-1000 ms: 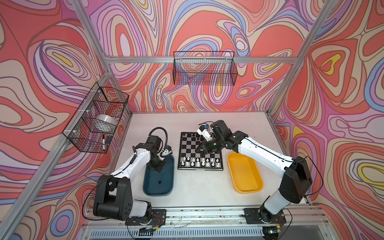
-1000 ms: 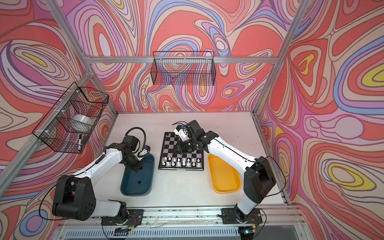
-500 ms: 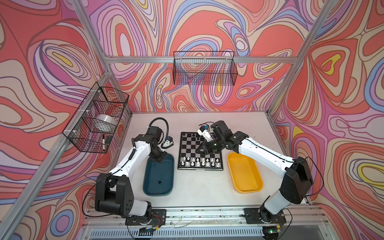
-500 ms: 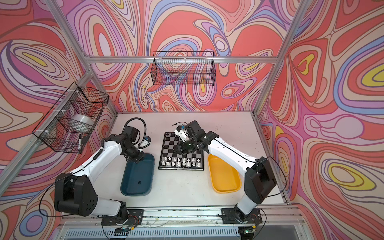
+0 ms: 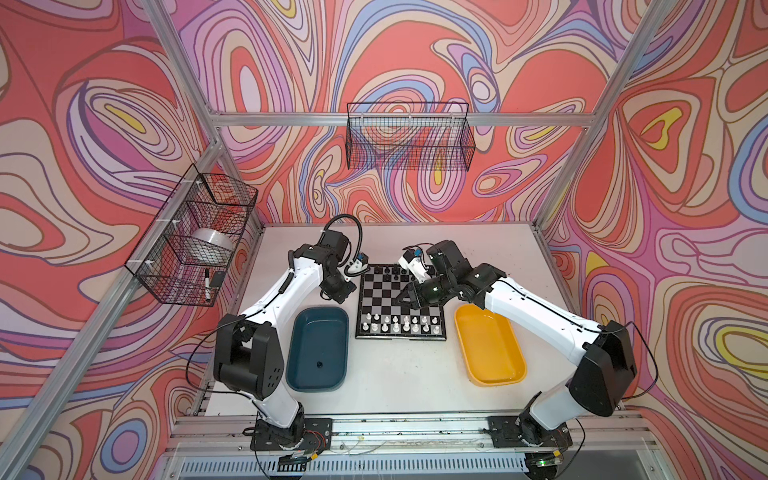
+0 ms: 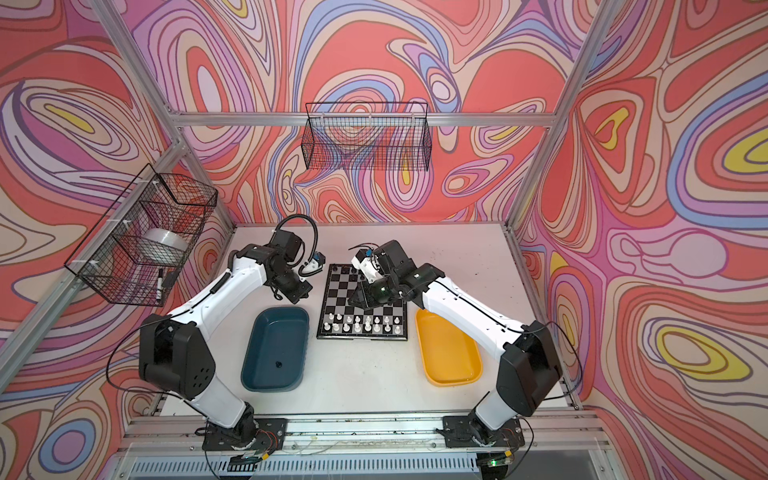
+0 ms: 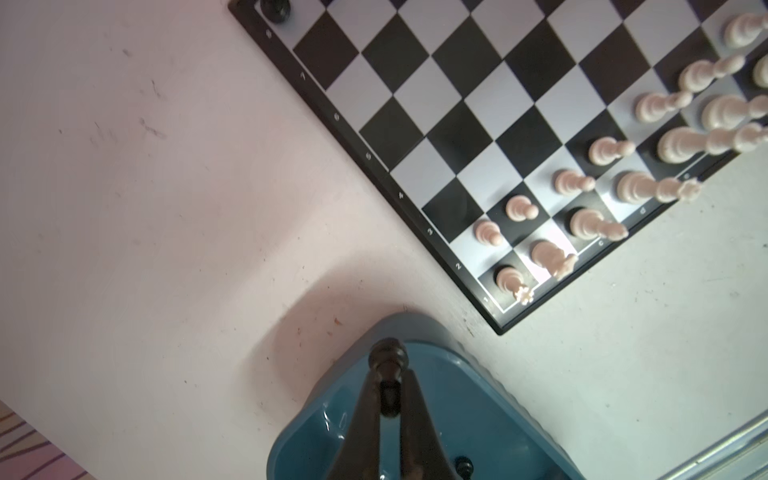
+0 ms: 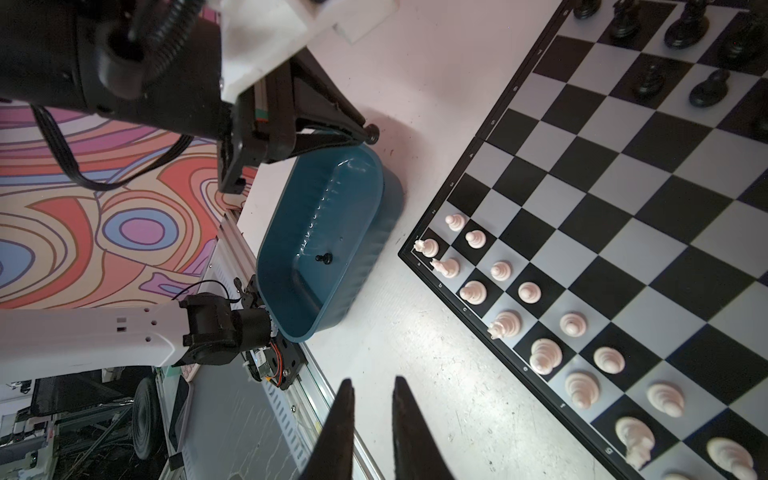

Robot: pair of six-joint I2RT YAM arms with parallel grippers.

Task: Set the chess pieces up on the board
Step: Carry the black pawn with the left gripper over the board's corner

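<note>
A black piece (image 7: 388,357), probably a pawn though the blurred close view leaves that unsure, is pinched at the very tips of the left gripper (image 7: 388,384). The gripper's fingers are pressed onto the piece's stem. It is held above the rim of the teal tray (image 7: 465,399), near the left edge of the board (image 7: 457,104).

The step in hand is judged to be the carrying of this piece from the tray to black's side of the board. The white pieces (image 5: 398,325) are seen ranged in two rows along the near edge. Several black pieces (image 8: 681,25) are already stood on the far ranks. One last black piece (image 8: 324,258) is left lying in the tray.

For the next move, a vacant square in the far rows has to be reached. The piece must then be lowered upright with its base flat and let go without its neighbours being knocked.

The right gripper (image 8: 372,380) is held above the board. Its fingers are parted only narrowly, and nothing is gripped or touched by them. Room will have to be kept between the two arms over the board.
</note>
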